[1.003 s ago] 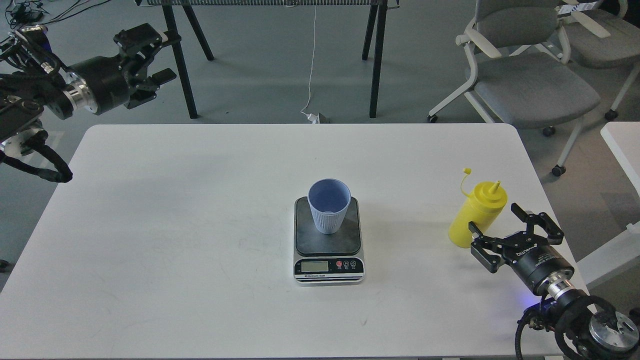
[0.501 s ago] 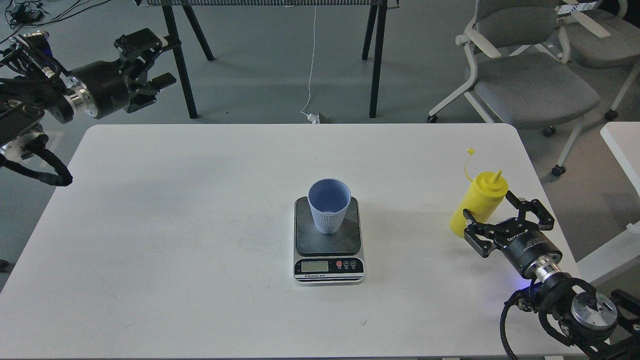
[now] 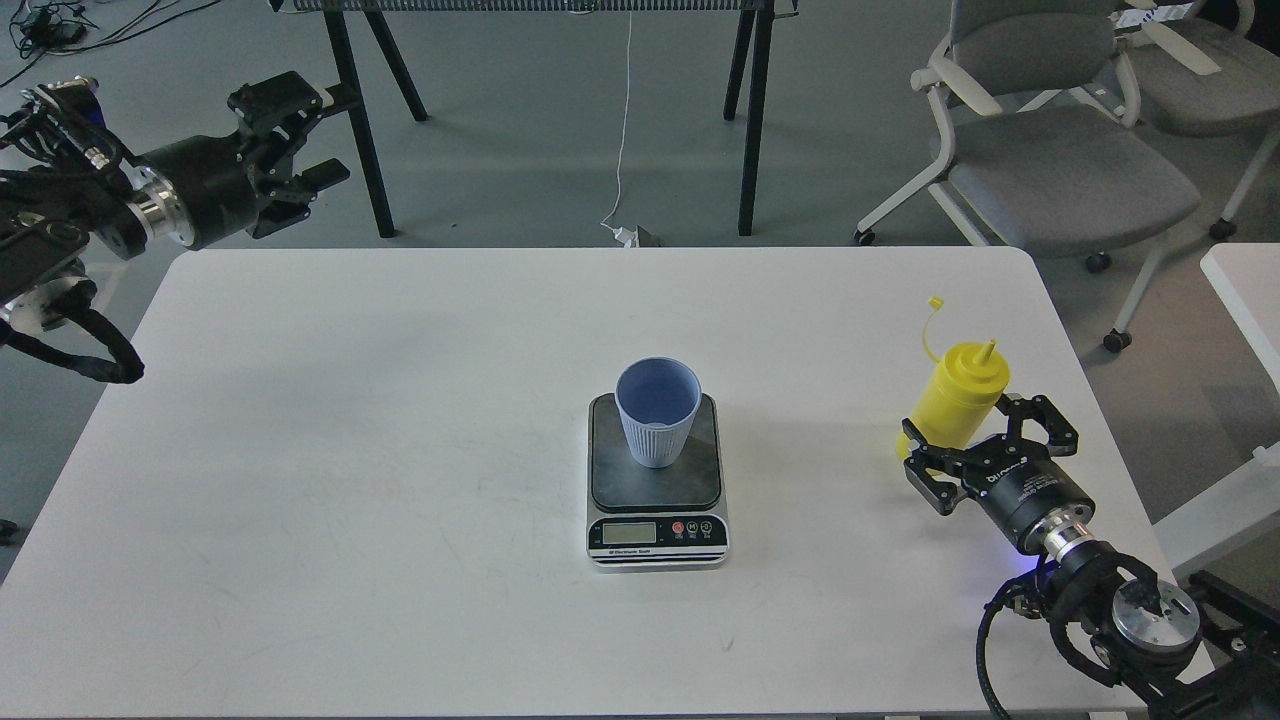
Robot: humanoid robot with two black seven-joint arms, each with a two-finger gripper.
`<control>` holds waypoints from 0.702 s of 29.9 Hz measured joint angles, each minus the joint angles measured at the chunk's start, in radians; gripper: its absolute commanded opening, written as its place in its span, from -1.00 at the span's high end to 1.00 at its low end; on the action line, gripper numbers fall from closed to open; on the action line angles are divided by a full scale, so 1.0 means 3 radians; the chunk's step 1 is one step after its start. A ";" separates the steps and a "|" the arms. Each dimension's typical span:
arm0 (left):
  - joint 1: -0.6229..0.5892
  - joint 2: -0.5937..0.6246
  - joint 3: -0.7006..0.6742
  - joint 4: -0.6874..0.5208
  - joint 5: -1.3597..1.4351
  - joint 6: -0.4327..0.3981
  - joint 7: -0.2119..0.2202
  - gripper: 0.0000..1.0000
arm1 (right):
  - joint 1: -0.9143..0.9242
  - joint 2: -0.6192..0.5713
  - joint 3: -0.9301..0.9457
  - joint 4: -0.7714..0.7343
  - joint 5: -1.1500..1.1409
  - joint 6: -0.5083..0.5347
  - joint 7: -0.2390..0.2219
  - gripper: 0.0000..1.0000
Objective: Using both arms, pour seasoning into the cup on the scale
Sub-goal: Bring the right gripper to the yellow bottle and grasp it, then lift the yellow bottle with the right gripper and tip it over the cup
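We could make out white lettering on the body of our right pincer (image 3: 985, 440) and a small white brand line under the scale's (image 3: 656, 480) display, both too small to read.

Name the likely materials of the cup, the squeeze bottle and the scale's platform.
Cup: probably matte light blue plastic, with moulded vertical ribs. Squeeze bottle: likely soft yellow plastic, smooth, slight sheen. Scale platform: dark grey, faintly mottled; metal or glass, unclear.

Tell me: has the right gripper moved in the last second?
Yes. The right gripper has shifted left and away from the table's right edge, closing in so its open fingers now flank the yellow squeeze bottle.
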 measured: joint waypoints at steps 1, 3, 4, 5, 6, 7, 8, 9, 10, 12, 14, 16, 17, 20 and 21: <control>0.0001 0.0000 -0.0004 0.0000 0.0000 0.0000 0.0000 -0.89 | 0.0000 0.0001 0.0002 0.0006 -0.0006 0.0000 0.0001 -0.46; 0.0009 -0.0001 -0.0021 0.0000 0.0000 0.0000 0.0000 -0.89 | -0.0001 0.0002 0.0003 0.0012 -0.0012 0.0000 0.0001 -0.08; 0.0016 -0.0001 -0.0030 0.0000 0.0000 0.0000 0.0000 -0.89 | -0.0004 0.0002 0.0005 0.0015 -0.0015 0.0000 0.0001 0.21; 0.0025 -0.0001 -0.0034 0.0000 0.0000 0.0000 0.0000 -0.89 | -0.0006 0.0002 0.0007 0.0019 -0.0016 0.0000 0.0001 0.52; 0.0036 -0.0001 -0.0039 0.0000 0.0000 0.0000 0.0000 -0.89 | -0.0008 0.0002 0.0009 0.0023 -0.0017 0.0000 0.0007 0.73; 0.0044 -0.0001 -0.0046 0.0000 0.0000 0.0000 0.0000 -0.89 | -0.0010 0.0004 0.0011 0.0024 -0.0018 0.0000 0.0016 0.76; 0.0049 -0.0001 -0.0053 0.0000 0.0000 0.0000 0.0000 -0.89 | -0.0010 0.0007 0.0012 0.0023 -0.0018 0.0000 0.0026 0.81; 0.0055 -0.0001 -0.0060 0.0000 0.0000 0.0000 0.0000 -0.89 | -0.0010 0.0010 0.0013 0.0017 -0.0018 0.0000 0.0037 0.86; 0.0066 -0.0001 -0.0063 0.0000 0.0000 0.0000 0.0000 -0.89 | -0.0010 0.0011 0.0015 0.0011 -0.0019 0.0000 0.0047 0.90; 0.0081 -0.0002 -0.0065 0.0000 0.0000 0.0000 0.0000 -0.89 | -0.0012 0.0012 0.0021 0.0012 -0.0018 0.0000 0.0060 0.92; 0.0086 -0.0004 -0.0066 -0.0001 0.0000 0.0000 0.0000 -0.89 | -0.0016 0.0012 0.0030 0.0021 -0.0019 0.0000 0.0066 0.95; 0.0087 -0.0004 -0.0066 -0.0001 0.0000 0.0000 0.0000 -0.89 | -0.0015 0.0011 0.0065 0.0036 -0.0019 0.0000 0.0070 0.96; 0.0088 -0.0004 -0.0067 -0.0001 0.0000 0.0000 0.0000 -0.89 | -0.0009 0.0002 0.0100 0.0049 -0.0019 0.0000 0.0070 0.96; 0.0088 -0.0003 -0.0085 -0.0001 0.0000 0.0000 0.0000 -0.89 | 0.0055 -0.0063 0.0260 0.0129 -0.0018 0.0000 0.0071 0.96; 0.0088 -0.0003 -0.0093 -0.0001 0.0000 0.0000 0.0000 -0.89 | 0.0103 -0.0103 0.0298 0.0163 -0.0019 0.0000 0.0070 0.97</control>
